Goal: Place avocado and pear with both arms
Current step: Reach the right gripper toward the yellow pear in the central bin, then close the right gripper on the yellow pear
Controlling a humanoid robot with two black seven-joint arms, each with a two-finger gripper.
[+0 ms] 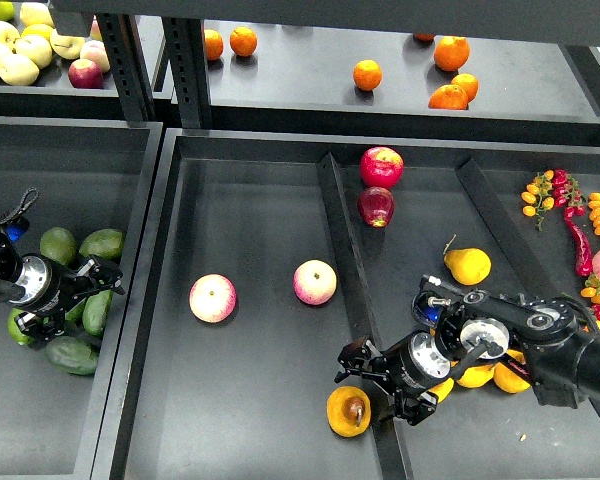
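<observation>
The pear (348, 411), orange-yellow with a dark brown patch, lies at the front of the middle tray against the divider (342, 250). My right gripper (372, 386) is open and hangs over the divider just up and right of the pear, its fingers close to the fruit; I cannot tell whether they touch it. Several green avocados lie in a pile in the left tray; a dark avocado (72, 355) is at the front of the pile. My left gripper (83, 300) is open over the pile, its fingers astride a lighter avocado (96, 313).
Two pink-yellow apples (212, 298) (315, 282) lie in the middle tray. Red apples (381, 167) lie right of the divider. Paler yellow pears (467, 265) lie under and beside my right arm. Red chilies (578, 245) lie at the right. Oranges (367, 74) sit on the back shelf.
</observation>
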